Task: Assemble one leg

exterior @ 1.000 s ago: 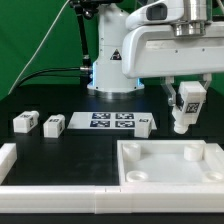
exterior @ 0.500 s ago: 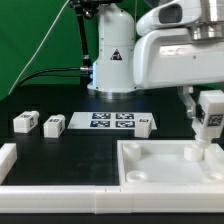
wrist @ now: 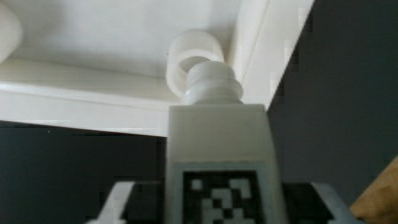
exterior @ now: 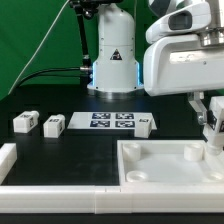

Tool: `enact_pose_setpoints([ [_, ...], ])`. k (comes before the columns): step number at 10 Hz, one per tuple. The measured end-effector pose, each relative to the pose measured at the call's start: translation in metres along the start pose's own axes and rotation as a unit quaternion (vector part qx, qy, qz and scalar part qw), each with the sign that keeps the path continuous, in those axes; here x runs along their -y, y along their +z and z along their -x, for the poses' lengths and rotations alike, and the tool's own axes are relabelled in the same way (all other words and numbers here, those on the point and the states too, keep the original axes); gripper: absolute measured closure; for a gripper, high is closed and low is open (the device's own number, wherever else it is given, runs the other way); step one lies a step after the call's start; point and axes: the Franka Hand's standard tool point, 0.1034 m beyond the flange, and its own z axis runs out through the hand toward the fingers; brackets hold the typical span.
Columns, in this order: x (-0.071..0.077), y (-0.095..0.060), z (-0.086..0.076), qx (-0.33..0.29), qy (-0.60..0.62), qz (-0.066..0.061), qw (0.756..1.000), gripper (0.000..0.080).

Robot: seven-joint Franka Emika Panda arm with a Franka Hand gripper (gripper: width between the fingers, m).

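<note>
White plastic leg (wrist: 221,140) is clamped in the gripper (exterior: 212,122). Its threaded tip points at the corner post (wrist: 191,48) of the tray (exterior: 160,180), on the exterior view's right. Can't tell if they're touching. Spare leg (exterior: 24,122) and its twin (exterior: 53,125) sit close together, beside the marker board (exterior: 120,122).

Lab w/ green backdrop (exterior: 30,40), marker board (exterior: 112,121)

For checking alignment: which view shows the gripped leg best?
The wrist view: the leg fills the centre, tip toward the white tray. The exterior view shows the leg small, at that view's right edge.
</note>
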Motion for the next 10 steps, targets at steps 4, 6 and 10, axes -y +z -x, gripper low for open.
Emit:
enact_pose_setpoints([
  [4, 0.007, 0.008, 0.011, -0.043, -0.004, 0.0, 0.999, 0.0512],
  [6, 0.001, 0.013, 0.013, -0.057, -0.01, 0.004, 0.998, 0.0512],
  [10, -0.007, 0.02, 0.017, -0.053, -0.01, 0.007, 0.999, 0.0512],
])
